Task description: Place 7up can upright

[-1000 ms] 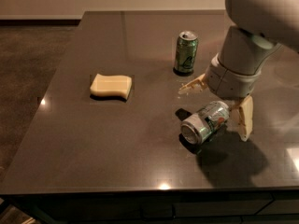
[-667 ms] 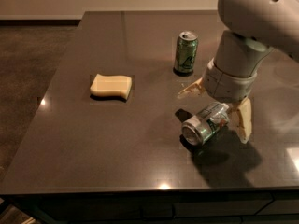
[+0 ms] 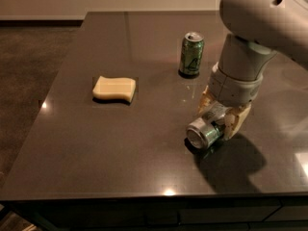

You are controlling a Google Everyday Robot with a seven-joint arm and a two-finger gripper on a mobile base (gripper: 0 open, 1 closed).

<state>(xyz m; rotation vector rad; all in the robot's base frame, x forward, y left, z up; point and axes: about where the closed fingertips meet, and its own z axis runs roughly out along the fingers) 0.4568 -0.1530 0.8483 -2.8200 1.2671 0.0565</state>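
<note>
gripper: gripper (image 3: 220, 113) down at table level, right of centre, under the pale arm (image 3: 250, 37)
grip: closing around the 7up can; fingers not yet pressed to it
7up can: 7up can (image 3: 203, 133) on its side on the dark table (image 3: 96, 148); round end faces the front edge
green can: darker green can (image 3: 191, 54) upright, behind the gripper; apart from it
sponge: yellow sponge (image 3: 114, 89) lying flat, well to the left
</note>
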